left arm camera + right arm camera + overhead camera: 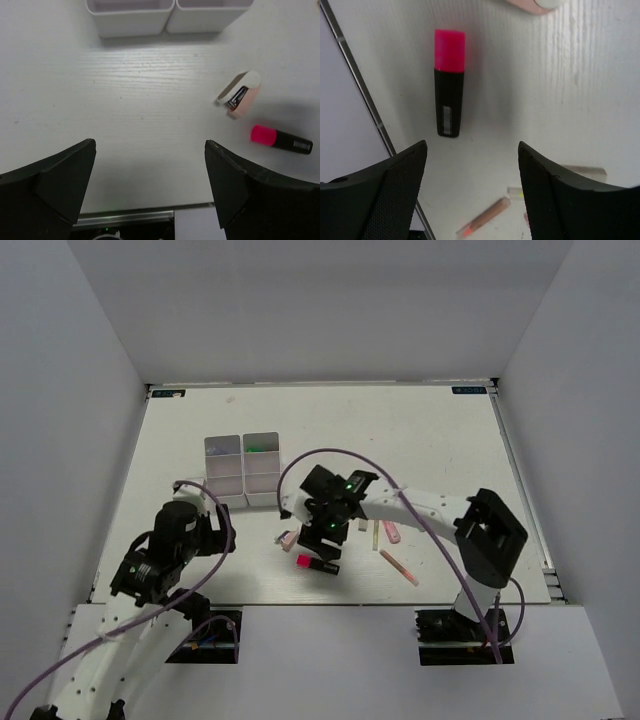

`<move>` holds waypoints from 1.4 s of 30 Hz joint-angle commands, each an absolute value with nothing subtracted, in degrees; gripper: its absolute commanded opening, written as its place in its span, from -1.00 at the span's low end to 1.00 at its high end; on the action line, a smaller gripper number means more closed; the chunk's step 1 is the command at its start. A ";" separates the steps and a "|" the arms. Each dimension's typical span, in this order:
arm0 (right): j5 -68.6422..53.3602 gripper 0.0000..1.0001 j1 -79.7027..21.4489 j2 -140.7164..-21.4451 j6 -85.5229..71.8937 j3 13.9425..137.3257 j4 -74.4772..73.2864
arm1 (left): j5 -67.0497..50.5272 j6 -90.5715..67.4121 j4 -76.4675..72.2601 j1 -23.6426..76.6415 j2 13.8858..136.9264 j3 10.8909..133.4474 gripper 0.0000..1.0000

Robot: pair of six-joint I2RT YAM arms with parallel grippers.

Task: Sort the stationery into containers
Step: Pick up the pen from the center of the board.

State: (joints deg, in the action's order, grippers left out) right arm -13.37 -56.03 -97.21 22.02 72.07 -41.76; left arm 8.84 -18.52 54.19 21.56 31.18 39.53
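Note:
The containers (243,471) form a white divided box left of the table's middle; their near wall shows at the top of the left wrist view (135,22). A pink and black highlighter (317,563) lies near the front edge, just below my right gripper (320,543). That gripper (472,147) is open and empty, and the highlighter (448,82) lies ahead of its tips. My left gripper (150,145) is open over bare table near the box. A small pink and white stapler-like piece (240,94) and the highlighter (281,140) lie to its right.
A pinkish pencil (398,567), a thin yellowish pencil (375,535) and a pink eraser (391,531) lie right of the right gripper. The pencil (484,217) shows between the right fingers. One far compartment holds something green (258,446). The table's front edge (360,90) runs close by.

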 commanded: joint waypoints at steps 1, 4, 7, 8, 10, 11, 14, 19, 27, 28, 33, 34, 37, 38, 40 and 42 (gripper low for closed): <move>-4.57 0.51 -60.63 -100.80 14.08 75.41 -38.41 | 14.06 -19.42 51.59 21.62 26.64 37.71 1.00; -3.34 0.48 -63.54 -103.09 13.62 74.62 -37.01 | 15.73 -18.64 51.42 21.53 23.30 34.64 0.98; -1.41 0.48 -65.65 -104.94 13.62 74.70 -35.86 | 16.35 -18.02 48.79 21.53 19.43 31.91 0.95; -1.32 0.48 -66.09 -106.07 13.45 75.58 -35.86 | 16.78 -18.02 48.43 21.53 18.38 31.47 0.95; -2.02 0.48 -66.44 -108.01 13.36 77.25 -36.73 | 18.53 -18.10 47.90 21.62 16.54 30.77 0.92; -2.20 0.48 -66.97 -108.45 13.01 77.78 -36.83 | 18.89 -18.19 47.64 21.62 15.74 30.67 0.92; -1.85 0.48 -68.64 -110.39 12.57 78.49 -35.60 | 21.26 -18.63 47.46 21.62 13.28 30.06 0.87; -1.05 0.44 -69.52 -114.34 11.78 80.33 -35.24 | 21.88 -18.72 47.37 21.53 10.99 29.18 0.82; -2.72 -0.79 -69.61 -111.72 12.22 74.45 -35.51 | 22.76 -18.98 47.90 21.53 9.67 29.27 0.82; -2.81 -0.91 -69.61 -111.19 12.56 74.01 -35.68 | 22.76 -19.07 47.90 21.53 9.58 29.18 0.82; -6.67 -1.00 -69.26 -104.43 15.64 77.07 -43.39 | 22.68 -19.16 48.34 21.53 7.74 29.00 0.82; -6.94 -1.00 -69.34 -102.50 18.25 79.17 -44.20 | 22.59 -19.25 48.08 21.53 7.65 29.00 0.82; -4.49 -1.00 -68.64 -98.97 24.47 85.49 -44.39 | 22.50 -19.07 47.90 21.53 7.56 28.83 0.82; -0.74 -1.00 -67.95 -98.53 26.09 86.82 -41.34 | 22.33 -19.07 47.81 21.53 7.56 28.57 0.82; 2.52 -1.00 -66.89 -99.40 30.22 91.73 -38.79 | 21.98 -18.90 47.64 21.62 8.08 28.74 0.82; 2.73 -1.00 -64.70 -100.97 35.41 95.34 -35.61 | 21.62 -18.72 47.72 21.53 8.52 28.74 0.82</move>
